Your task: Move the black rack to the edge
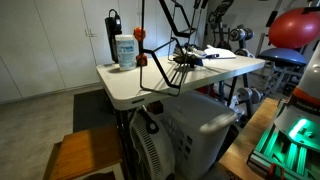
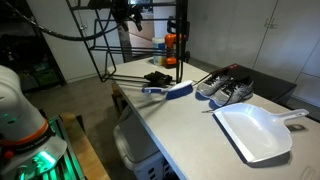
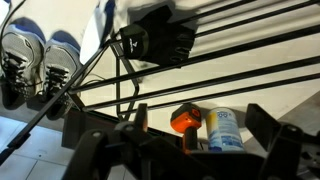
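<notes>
The black rack (image 2: 185,40) is a tall frame of thin wire rods standing on the far part of the pale table; it also shows in an exterior view (image 1: 155,68). Its top runs out of both exterior views. In the wrist view its rods (image 3: 200,75) cross the picture just beyond my fingers. My gripper (image 2: 130,12) hangs high up by the rack's upper part. In the wrist view the gripper (image 3: 200,112) is open, fingers wide apart, with nothing between them. The table's rounded edge (image 1: 120,98) shows in both exterior views (image 2: 150,125).
On the table are a white jar (image 1: 125,50), an orange-topped thing (image 3: 185,118), a slim black bottle-like thing (image 1: 113,30), a black bundle (image 2: 157,77), a blue brush (image 2: 172,91), a pair of shoes (image 2: 225,88) and a white dustpan (image 2: 255,132).
</notes>
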`<move>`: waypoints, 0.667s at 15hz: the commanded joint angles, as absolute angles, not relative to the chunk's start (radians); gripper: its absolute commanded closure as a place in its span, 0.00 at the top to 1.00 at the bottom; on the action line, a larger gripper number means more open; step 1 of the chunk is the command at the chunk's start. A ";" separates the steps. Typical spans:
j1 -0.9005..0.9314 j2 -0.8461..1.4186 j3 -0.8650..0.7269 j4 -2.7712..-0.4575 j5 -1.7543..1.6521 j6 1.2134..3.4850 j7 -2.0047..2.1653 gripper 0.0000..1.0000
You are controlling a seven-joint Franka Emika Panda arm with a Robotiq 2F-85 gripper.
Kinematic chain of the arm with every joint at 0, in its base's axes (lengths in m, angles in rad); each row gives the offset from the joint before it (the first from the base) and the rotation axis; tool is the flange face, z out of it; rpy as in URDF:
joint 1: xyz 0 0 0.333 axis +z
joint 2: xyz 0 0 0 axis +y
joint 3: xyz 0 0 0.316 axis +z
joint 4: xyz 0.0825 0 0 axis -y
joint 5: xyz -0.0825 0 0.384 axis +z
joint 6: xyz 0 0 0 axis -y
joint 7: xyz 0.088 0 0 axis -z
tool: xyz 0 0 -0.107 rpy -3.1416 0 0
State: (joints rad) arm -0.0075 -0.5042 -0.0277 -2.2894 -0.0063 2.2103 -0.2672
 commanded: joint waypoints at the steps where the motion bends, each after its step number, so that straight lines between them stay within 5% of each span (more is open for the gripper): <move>1: 0.035 -0.499 -0.058 -2.267 0.004 2.263 -0.322 1.00; 10: 0.090 -0.393 -0.114 -2.193 0.085 2.334 -0.423 1.00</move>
State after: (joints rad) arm 0.0586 -0.4352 -0.0835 -2.2463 0.0371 2.3034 -0.3689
